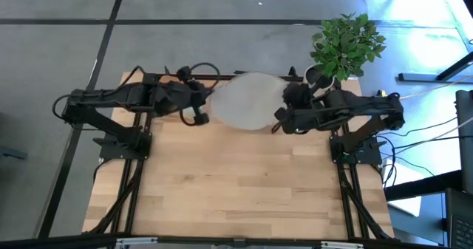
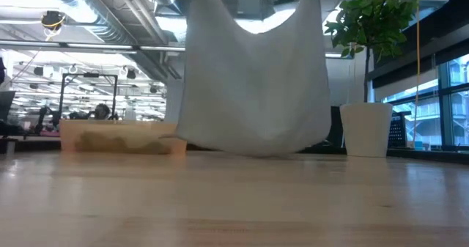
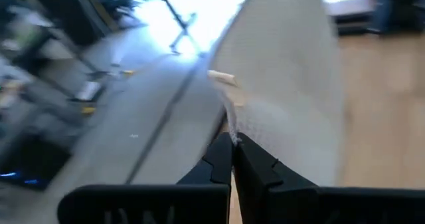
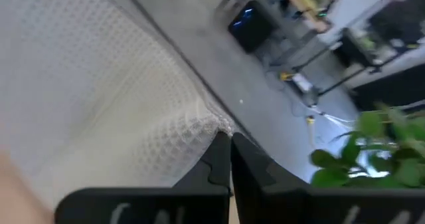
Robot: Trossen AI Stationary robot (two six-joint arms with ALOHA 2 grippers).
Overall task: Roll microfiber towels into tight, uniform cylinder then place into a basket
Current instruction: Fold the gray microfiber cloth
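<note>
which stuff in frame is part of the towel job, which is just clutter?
Job:
- pale towel, held up off the table by its top corners
- left gripper, shut on the towel
- right gripper, shut on the towel
- basket, on the table to the left of the towel

Just about:
- potted plant at the table's far right corner

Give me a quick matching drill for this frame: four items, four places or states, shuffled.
Items:
1. towel
2. basket
3. plant pot
4. left gripper

Places or states:
A. shut on a towel corner
B. hanging in the air between both grippers
C. white, standing at the table's far right corner
D. resting on the tabletop at the low view's left

Pairs: 1-B, 2-D, 3-C, 4-A
</note>
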